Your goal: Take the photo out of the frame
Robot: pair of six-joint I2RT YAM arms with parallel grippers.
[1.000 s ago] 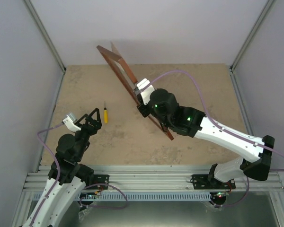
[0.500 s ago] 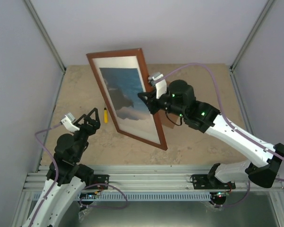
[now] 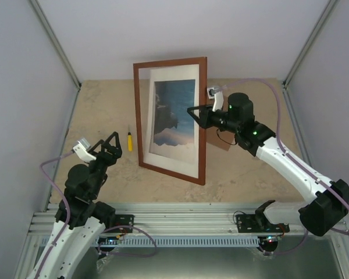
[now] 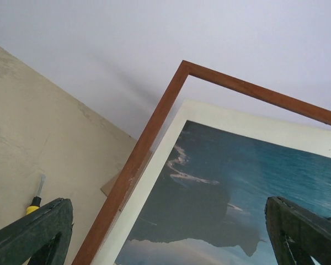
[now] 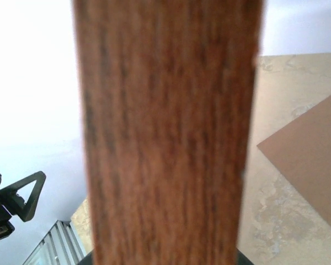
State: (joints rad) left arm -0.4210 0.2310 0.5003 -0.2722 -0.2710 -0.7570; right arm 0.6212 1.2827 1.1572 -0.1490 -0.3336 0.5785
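Right claw (image 3: 196,111) clamped on the edge of the large reddish-brown wooden picture frame (image 3: 137,116), held upright; blue sea-and-cliffs paper photo (image 3: 173,113) inside it, just left of that claw; left claw (image 3: 109,144) apart, empty.

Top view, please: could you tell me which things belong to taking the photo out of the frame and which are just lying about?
For the job:
the frame, gripped at its edge by the right gripper
the photo inside it

Lying about:
the yellow-handled screwdriver
the loose brown board
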